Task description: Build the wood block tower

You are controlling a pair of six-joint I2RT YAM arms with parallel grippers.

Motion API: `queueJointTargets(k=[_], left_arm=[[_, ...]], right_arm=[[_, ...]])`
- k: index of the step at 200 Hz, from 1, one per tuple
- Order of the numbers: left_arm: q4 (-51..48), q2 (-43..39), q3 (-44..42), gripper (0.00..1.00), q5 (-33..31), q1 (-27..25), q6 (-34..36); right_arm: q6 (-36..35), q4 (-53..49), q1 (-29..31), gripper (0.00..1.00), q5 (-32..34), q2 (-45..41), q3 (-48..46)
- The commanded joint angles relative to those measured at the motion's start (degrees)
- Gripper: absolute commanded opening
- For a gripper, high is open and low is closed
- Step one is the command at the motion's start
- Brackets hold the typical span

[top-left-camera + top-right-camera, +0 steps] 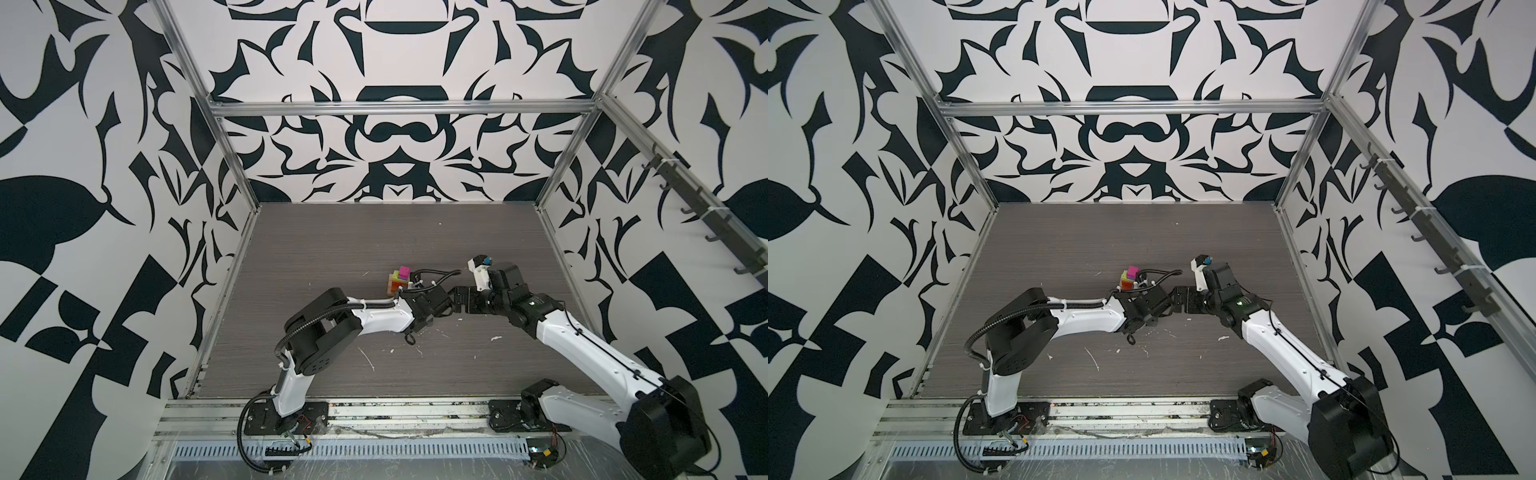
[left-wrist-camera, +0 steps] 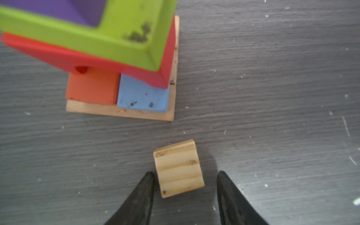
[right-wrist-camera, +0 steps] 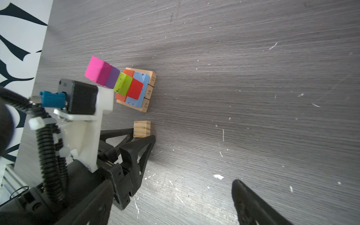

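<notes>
The stepped wood block tower (image 1: pixel 400 280), orange, blue, red, lime-green, purple and magenta blocks on a plain wood base, is standing on the dark grey wood-grain tabletop (image 1: pixel 332 249). Just beside the tower's base, the left gripper (image 2: pixel 185 172) is straddling a small tan wooden cube (image 2: pixel 179 168), jaws partly spread, one finger (image 2: pixel 228 187) clear of it. Right of the tower, the right gripper (image 1: pixel 461 300) is hanging wide open, holding nothing.

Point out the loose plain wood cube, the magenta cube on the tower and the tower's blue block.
plain wood cube (image 2: pixel 178 168), left wrist view, middle of its top face.
magenta cube (image 3: pixel 95 69), right wrist view, middle of its brightest face.
blue block (image 2: pixel 143 93), left wrist view, its bare speckled face.
</notes>
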Motion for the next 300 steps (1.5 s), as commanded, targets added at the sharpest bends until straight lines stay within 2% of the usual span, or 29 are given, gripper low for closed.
queueJointTargets(k=[1, 133, 215, 300], left_arm=[[-1.6, 1.8, 1.4, 0.54, -0.9, -0.3, -1.6], [-3.3, 4.0, 2.0, 0.48, -1.8, -0.2, -3.1], [-3.7, 3.7, 1.4, 0.37, -1.9, -0.3, -3.3], [-6.0, -1.7, -3.4, 0.33, 1.8, -2.1, -4.3]], right_arm=[[-1.0, 0.5, 0.7, 0.98, -0.7, -2.3, 2.1], [-1.0, 0.7, 0.7, 0.98, -0.1, -3.4, 1.2], [-0.7, 0.8, 0.7, 0.98, -0.1, -3.8, 1.1], [-0.9, 0.4, 0.7, 0.98, 0.1, -3.9, 1.4]])
